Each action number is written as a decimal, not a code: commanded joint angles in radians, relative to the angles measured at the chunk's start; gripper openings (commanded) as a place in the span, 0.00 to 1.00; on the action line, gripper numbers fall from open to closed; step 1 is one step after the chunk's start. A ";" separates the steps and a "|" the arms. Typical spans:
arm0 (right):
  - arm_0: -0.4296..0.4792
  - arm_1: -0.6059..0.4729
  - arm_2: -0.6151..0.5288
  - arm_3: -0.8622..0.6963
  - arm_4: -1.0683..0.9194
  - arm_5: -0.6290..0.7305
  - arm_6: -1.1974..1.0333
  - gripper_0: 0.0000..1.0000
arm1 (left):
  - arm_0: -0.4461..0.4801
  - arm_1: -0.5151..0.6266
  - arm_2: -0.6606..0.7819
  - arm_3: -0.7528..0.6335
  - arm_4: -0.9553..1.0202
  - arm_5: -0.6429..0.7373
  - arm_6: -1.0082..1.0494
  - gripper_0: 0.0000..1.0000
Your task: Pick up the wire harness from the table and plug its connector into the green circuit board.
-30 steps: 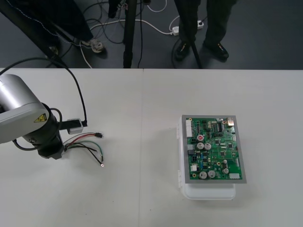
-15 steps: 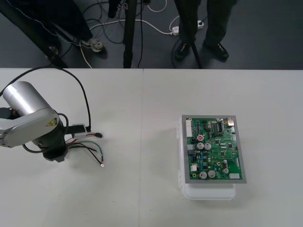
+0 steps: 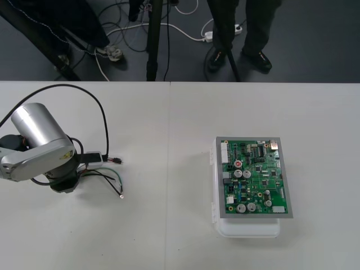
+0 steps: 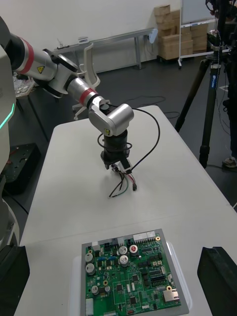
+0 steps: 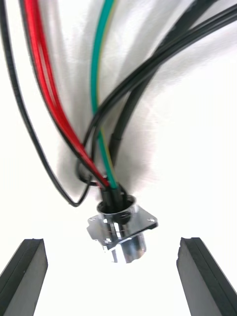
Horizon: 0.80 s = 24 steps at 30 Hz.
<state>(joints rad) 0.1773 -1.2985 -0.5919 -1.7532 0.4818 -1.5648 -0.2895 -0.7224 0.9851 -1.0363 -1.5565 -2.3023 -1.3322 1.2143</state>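
The front view is looking down on the table (image 3: 169, 236), where the left gripper (image 3: 63, 181) is hanging low over the left side, its arm hiding what lies under it. From there the wire harness (image 3: 104, 174) is trailing across the table toward the robot's right, its long axis running side to side and its small black plug (image 3: 116, 161) pointing at the green circuit board (image 3: 254, 177), which is sitting well apart on a white base (image 3: 247, 228) with its long axis running near to far. The left wrist view is showing the hidden part: the metal socket (image 5: 121, 234) is lying on the table between the left gripper's (image 5: 112, 279) fingers (image 5: 24, 276), which are standing wide apart and touching nothing, while red, green and black wires are fanning away from the flange. The right wrist view is looking across the board (image 4: 131, 276) toward the left gripper (image 4: 114, 158) and the harness (image 4: 123, 185); the right gripper (image 4: 114, 276) is hovering off to the right of the board with its fingers (image 4: 217, 276) spread wide and holding nothing.
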 commanded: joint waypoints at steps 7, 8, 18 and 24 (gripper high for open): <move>0.010 -0.007 0.001 -0.017 0.000 -0.006 0.021 1.00 | 0.031 -0.039 -0.004 0.003 -0.040 0.001 0.008 0.77; 0.010 -0.007 0.001 -0.017 0.000 -0.006 0.021 1.00 | 0.032 -0.039 -0.004 0.003 -0.039 0.001 0.008 0.77; 0.010 -0.007 0.001 -0.017 0.000 -0.006 0.021 1.00 | 0.038 -0.039 -0.004 0.012 -0.051 0.002 0.008 0.77; 0.010 -0.007 0.001 -0.017 0.000 -0.006 0.021 1.00 | 0.038 -0.043 -0.004 0.016 -0.051 0.005 0.007 0.77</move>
<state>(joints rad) 0.1773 -1.2985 -0.5919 -1.7532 0.4818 -1.5648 -0.2895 -0.6947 0.9601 -1.0363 -1.5442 -2.3429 -1.3320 1.2145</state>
